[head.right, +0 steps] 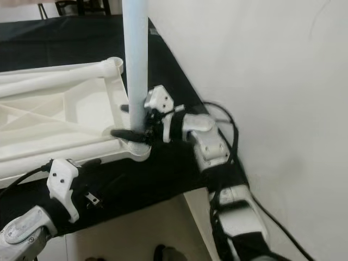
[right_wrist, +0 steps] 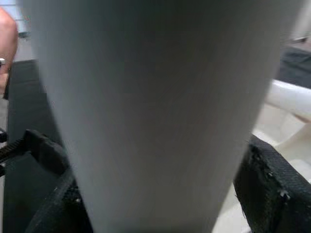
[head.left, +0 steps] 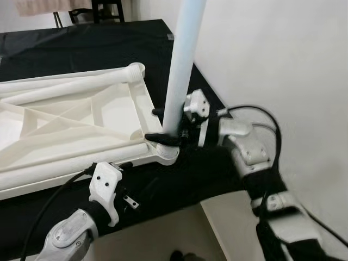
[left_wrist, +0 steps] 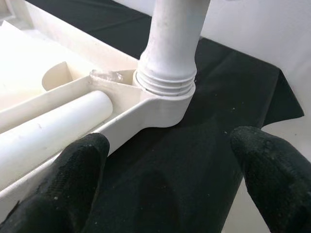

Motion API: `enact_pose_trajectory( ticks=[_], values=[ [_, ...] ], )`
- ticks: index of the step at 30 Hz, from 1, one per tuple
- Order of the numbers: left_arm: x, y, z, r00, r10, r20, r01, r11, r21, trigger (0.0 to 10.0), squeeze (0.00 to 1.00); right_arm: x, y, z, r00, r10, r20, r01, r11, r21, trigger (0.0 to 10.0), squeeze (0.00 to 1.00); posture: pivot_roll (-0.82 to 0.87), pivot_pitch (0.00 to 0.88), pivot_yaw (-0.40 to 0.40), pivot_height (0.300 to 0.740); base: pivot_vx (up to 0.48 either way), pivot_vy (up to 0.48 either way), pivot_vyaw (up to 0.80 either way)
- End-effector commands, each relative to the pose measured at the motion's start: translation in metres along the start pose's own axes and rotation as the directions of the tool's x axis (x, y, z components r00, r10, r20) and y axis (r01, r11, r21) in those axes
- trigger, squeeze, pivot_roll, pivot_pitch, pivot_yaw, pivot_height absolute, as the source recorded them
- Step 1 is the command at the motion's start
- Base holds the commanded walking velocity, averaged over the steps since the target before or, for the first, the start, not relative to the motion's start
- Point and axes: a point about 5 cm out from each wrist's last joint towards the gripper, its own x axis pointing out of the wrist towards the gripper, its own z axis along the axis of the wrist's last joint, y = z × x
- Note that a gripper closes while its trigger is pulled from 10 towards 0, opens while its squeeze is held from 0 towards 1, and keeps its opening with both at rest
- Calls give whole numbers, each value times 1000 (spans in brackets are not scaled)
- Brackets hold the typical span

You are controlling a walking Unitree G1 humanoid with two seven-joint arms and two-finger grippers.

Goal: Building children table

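**Clerk:** On the black-covered table (head.left: 65, 43), item one: upturned white tabletop (head.left: 81, 122), ribbed underside up, lying flat. Item two: white leg (head.left: 182, 60), upright, its threaded foot seated in the near corner socket (head.left: 166, 152).

**Checker:** Seated fully?

**Clerk:** Not fully, by my reading. The left wrist view shows thread rings (left_wrist: 165, 82) above the socket rim, so some turning looks to be left.

**Checker:** Grippers?

**Clerk:** Right gripper (head.left: 159, 125): fingers closed around the leg's lower end, just above the socket, one finger either side. Left gripper (left_wrist: 170, 174): fingers spread wide, holding nothing, hovering over the cloth near that same corner.

**Checker:** Other legs?

**Clerk:** Item three: loose white tube (left_wrist: 53, 128) lying inside the tabletop frame along the near edge; another lies along the far edge towards the far corner socket (head.left: 136, 69), which is vacant.

**Checker:** Progress?

**Clerk:** Early. One leg started, the far socket unfilled; other corners fall outside the views. Table not yet turned upright.
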Motion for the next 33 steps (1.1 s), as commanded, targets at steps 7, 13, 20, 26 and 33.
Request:
enact_pose_trajectory(
  ticks=[7,13,20,26,33],
  values=[
    [-4,-3,-3,1000,2,-12,-2,1000,-2,10000,0,1,-4,-2,991,134,-14,-133,989,56,0,0,129,186,-138,740,0,0,0],
    [-4,-4,-4,1000,-1,-12,1,1000,-4,10000,0,-6,-7,-4,987,160,-22,-158,985,74,0,0,120,183,-138,740,0,0,0],
    [-5,-8,-5,1000,-15,-13,15,1000,-10,10000,0,-13,18,-75,879,-390,-275,436,891,129,0,0,107,192,-148,740,0,0,0],
    [-7,-7,-5,1000,-18,-18,17,1000,-16,10000,0,-11,77,-100,702,-575,-421,669,735,111,0,0,72,170,-117,740,0,0,0],
    [-7,-8,-9,1000,-9,-20,9,1000,-26,10000,0,3,56,-92,750,-544,-378,623,772,127,0,0,103,140,-142,740,0,0,0]
  ],
)
